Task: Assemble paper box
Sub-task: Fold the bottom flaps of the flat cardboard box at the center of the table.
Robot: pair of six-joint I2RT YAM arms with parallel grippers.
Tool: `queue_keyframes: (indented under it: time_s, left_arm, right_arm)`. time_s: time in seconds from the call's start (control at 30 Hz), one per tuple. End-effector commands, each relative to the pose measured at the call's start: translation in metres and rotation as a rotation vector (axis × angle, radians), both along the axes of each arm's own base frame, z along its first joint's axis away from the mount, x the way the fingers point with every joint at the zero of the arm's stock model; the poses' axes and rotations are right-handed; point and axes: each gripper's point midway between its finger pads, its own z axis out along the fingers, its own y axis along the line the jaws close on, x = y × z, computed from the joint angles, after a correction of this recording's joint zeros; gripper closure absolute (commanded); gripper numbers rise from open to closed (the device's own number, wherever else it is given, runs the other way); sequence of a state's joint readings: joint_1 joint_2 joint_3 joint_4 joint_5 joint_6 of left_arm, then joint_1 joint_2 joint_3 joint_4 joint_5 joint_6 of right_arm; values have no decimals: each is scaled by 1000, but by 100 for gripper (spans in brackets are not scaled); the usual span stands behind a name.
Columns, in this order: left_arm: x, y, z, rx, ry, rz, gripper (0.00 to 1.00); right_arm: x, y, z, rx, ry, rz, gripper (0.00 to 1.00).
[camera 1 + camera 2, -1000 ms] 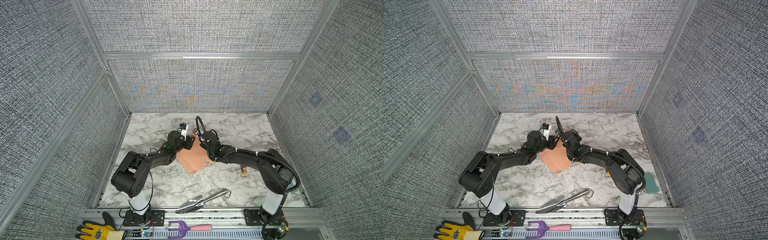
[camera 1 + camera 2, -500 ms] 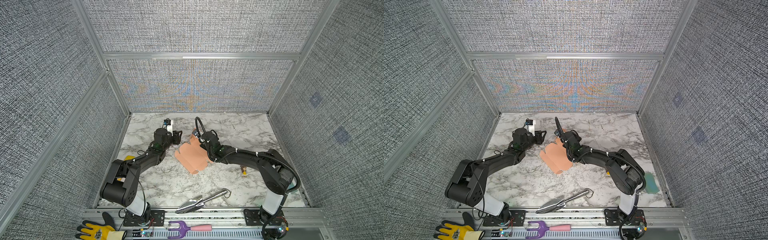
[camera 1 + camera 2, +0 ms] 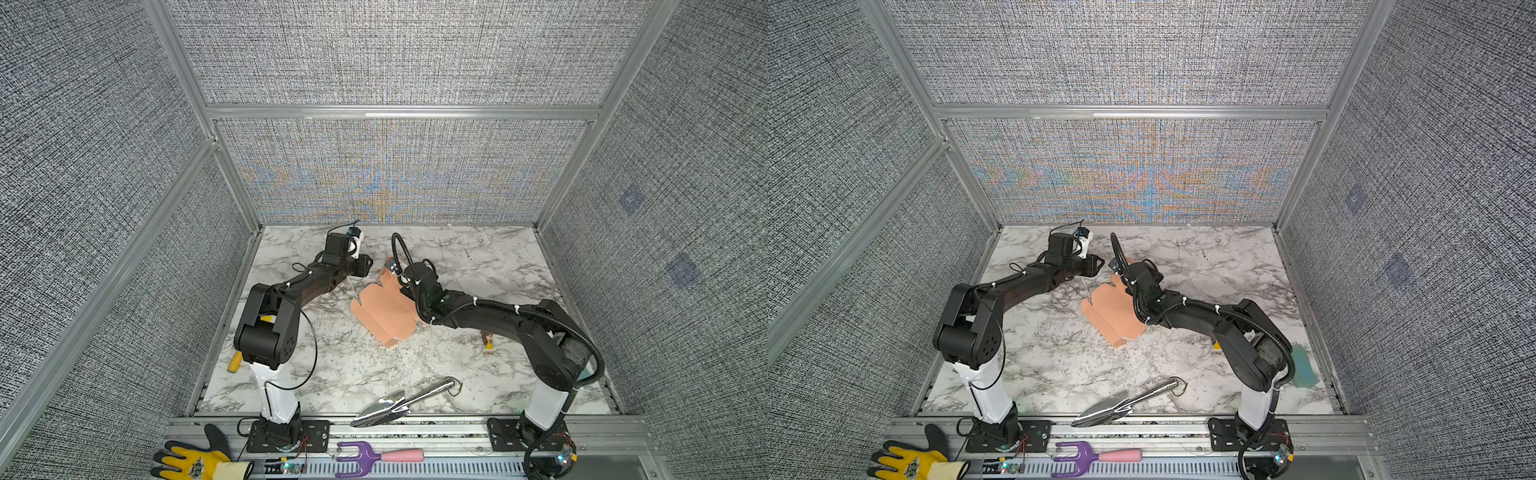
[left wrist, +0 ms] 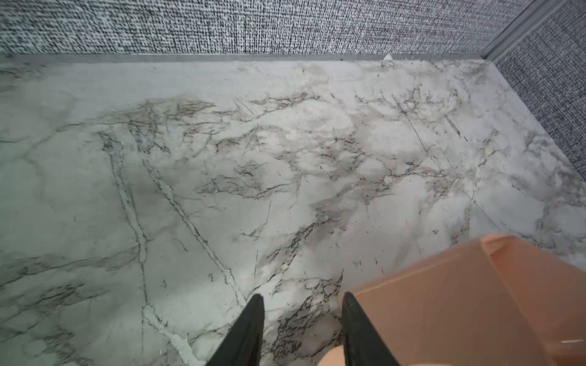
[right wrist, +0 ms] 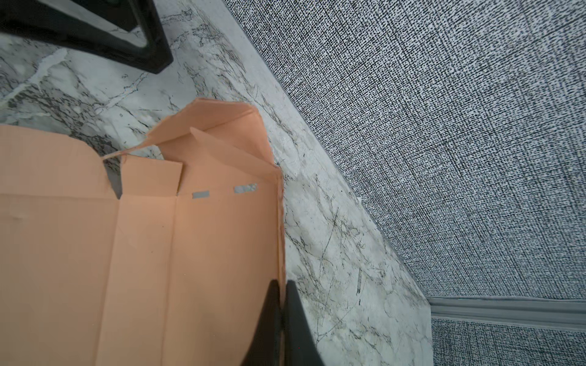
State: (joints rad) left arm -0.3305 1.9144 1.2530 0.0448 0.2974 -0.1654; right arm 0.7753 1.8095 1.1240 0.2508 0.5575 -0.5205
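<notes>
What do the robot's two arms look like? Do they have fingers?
Both arms are mostly black and chunky, with round joints and a white bottom piece bolted to a black plate. The left arm has a thin black wire looping off it. The right arm wears a ribbed black hose, tied on with little white straps. Each ends in two pointy black fingers.

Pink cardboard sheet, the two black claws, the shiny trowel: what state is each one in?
salmon-pink cardboard paper box: mostly unfolded on the marble table, one end flap raised, one edge pinched.
right gripper: shut on the paper box's edge.
left gripper: open, empty, beside the paper box.
silver metal trowel: lying flat near the table's front edge, untouched.
</notes>
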Motion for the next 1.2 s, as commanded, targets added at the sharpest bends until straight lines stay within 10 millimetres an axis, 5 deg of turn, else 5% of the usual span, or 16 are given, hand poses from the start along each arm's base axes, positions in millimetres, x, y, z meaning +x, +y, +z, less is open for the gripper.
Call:
queue_keyframes:
  time_s: [0.0,0.4,1.17]
  left_arm:
    - [-3,-5,-16,37,50,-66,57]
    - [0,-32,-34,10,69,-196,57]
    - [-40,-50,-13,-88,-6,-312,57]
  right_arm:
    - [-1,2,2,20,-4,7,97]
    - [-3,8,1,16,0,20,97]
    - [-13,18,-8,-28,35,42,97]
